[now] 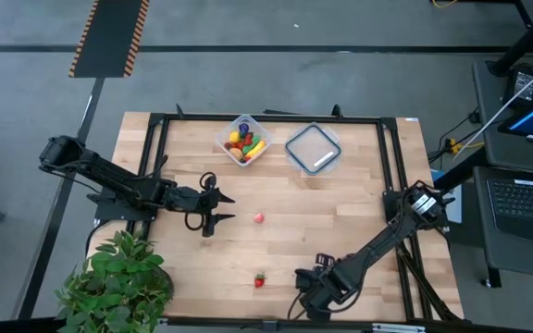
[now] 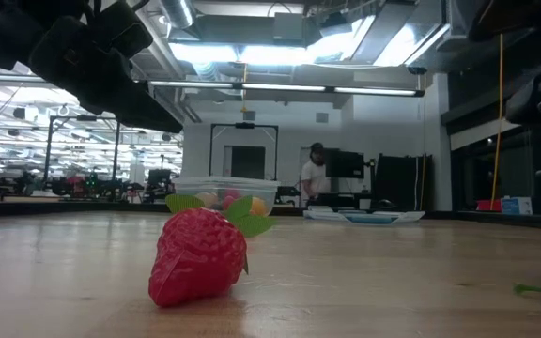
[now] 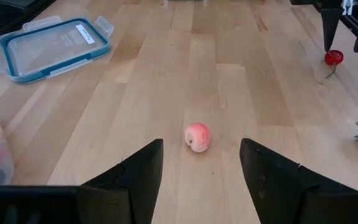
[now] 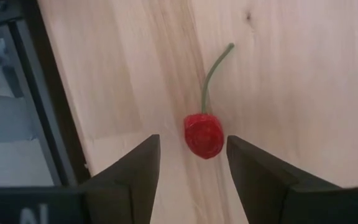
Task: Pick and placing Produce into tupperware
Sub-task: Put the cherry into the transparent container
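- The left gripper (image 3: 201, 165) stands wide apart and holds nothing, with a pink apple (image 3: 197, 137) on the table just ahead of its fingers.
- The right gripper (image 4: 188, 165) is spread too and empty; a red cherry (image 4: 204, 135) lies between its fingertips, untouched.
- The tupperware (image 1: 244, 140) with produce sits at the far edge.

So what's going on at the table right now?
Both arms are collecting toy produce for the tupperware, which already holds several pieces. The left pincer, open, faces a pink peach. The right pincer, open near the front edge, straddles a red cherry. A strawberry lies loose; the lid sits beside the tub.
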You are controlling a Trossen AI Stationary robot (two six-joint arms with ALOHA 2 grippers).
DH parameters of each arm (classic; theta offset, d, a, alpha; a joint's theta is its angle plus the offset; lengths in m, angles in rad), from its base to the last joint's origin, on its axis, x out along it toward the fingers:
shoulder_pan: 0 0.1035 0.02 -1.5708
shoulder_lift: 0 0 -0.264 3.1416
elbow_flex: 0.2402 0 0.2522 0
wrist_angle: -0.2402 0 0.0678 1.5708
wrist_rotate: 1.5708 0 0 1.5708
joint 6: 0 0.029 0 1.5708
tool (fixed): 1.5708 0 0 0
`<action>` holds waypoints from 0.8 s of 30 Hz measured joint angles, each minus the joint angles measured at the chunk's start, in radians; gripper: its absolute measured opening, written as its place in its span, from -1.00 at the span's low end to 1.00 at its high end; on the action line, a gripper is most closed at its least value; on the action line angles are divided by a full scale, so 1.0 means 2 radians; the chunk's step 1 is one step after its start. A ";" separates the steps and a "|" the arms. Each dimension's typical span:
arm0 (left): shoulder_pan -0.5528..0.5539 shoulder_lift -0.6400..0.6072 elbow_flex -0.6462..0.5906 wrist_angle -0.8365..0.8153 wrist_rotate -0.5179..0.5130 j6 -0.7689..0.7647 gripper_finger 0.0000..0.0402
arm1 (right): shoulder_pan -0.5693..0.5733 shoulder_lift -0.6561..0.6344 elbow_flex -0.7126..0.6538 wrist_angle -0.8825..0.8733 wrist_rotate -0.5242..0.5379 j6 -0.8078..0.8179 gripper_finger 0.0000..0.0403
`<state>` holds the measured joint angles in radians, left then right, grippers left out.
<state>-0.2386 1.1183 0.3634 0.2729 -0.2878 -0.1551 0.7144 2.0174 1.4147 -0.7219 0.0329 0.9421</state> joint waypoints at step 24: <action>0.000 0.000 0.000 -0.002 0.000 0.000 0.03 | 0.002 0.032 0.002 0.004 0.014 -0.001 -0.06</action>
<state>-0.2386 1.1183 0.3634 0.2699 -0.2878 -0.1551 0.7193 2.0823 1.4185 -0.7132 0.0601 0.9409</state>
